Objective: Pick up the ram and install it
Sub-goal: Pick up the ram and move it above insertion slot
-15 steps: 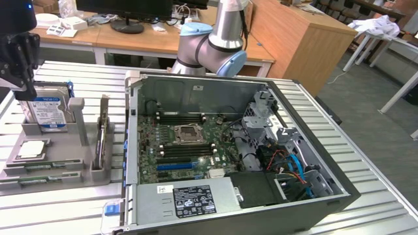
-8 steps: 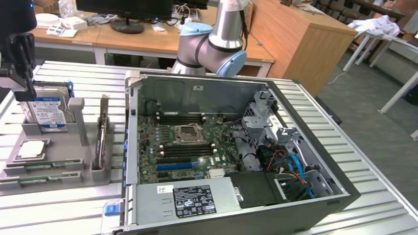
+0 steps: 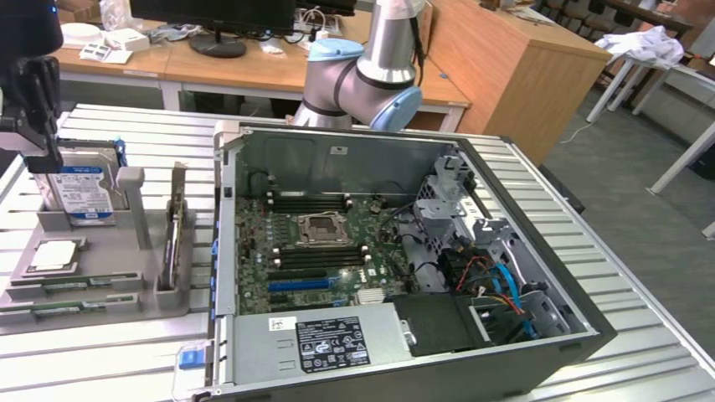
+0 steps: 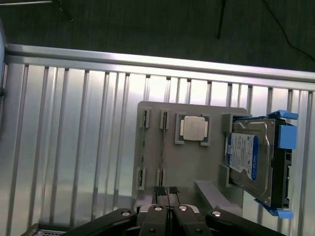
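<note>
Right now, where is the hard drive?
On the exterior view's left, the hard drive stands in the gray tray, beside the open computer case.

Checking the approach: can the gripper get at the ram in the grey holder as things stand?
Probably yes: the gripper hangs above the ram, which stands uncovered in the grey holder, though the shut jaws could not straddle it as they are.

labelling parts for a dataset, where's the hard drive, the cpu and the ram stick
hard drive (image 4: 243, 160), wrist view, blue-white label
cpu (image 4: 193, 129), wrist view, metal lid
ram stick (image 3: 79, 285), exterior view, long green edge
</note>
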